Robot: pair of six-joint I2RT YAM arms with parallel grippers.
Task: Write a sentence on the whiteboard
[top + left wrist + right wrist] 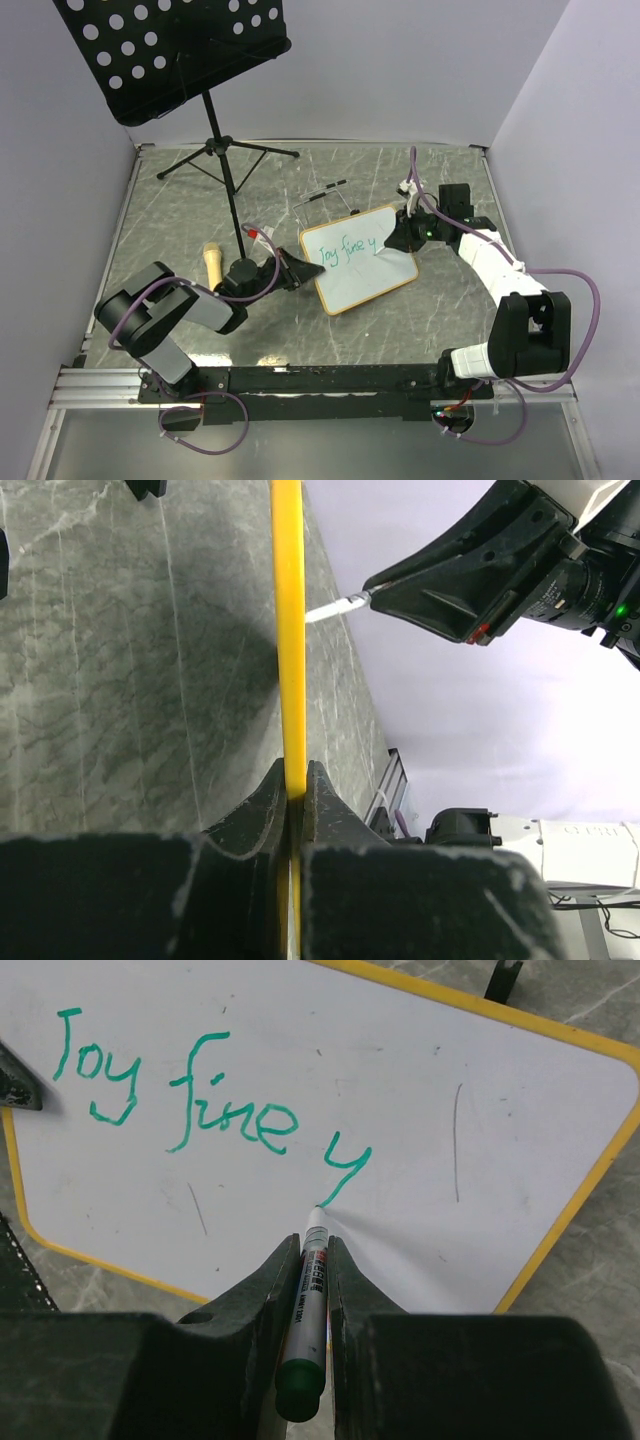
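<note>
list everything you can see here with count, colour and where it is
whiteboard: one, white with a yellowish frame, mid-table, green writing on it
marker: one, green, tip on the whiteboard
music stand: one, black and perforated, far left
wire rack: one, thin metal, behind the whiteboard
cylinder: one, tan, beside the left arm, identity unclear
table: one, grey marbled, under everything
left claw: one, black, shut on the whiteboard's edge
right claw: one, black, shut on the marker
</note>
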